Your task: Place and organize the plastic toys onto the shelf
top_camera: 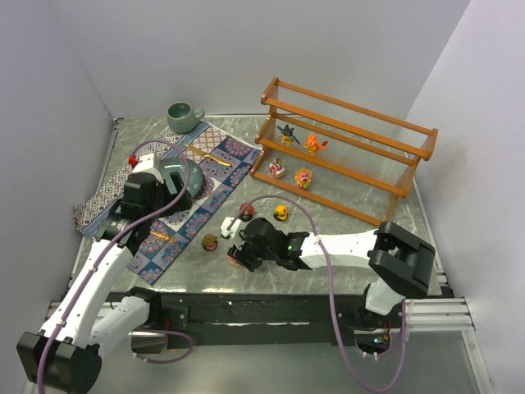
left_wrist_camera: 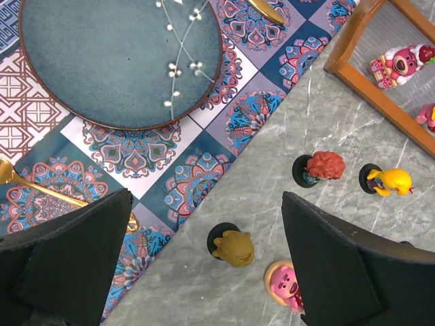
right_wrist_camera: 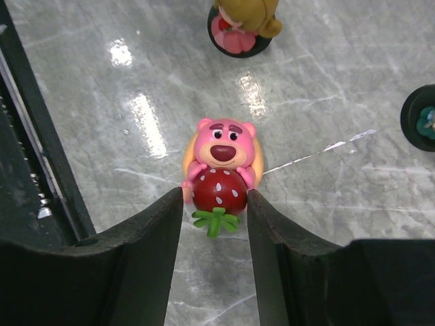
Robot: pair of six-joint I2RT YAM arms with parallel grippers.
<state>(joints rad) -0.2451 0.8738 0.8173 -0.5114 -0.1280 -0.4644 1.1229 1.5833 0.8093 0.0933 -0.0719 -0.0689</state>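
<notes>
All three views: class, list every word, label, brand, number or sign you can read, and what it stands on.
None: no readable text in any view. The mat, plate, mug, shelf and pink bear toy show only patterns or plain colour.

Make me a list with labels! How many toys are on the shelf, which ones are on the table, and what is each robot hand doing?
On shelf: four toys: dark spiky toy, orange toy, pink toy, pink-yellow toy
On table: yellow toy, red-haired toy, brown toy, pink bear
Right gripper: closed on the pink bear's strawberry; the bear lies on the table
Left gripper: open, empty, above the patterned mat edge, near the blue plate
</notes>
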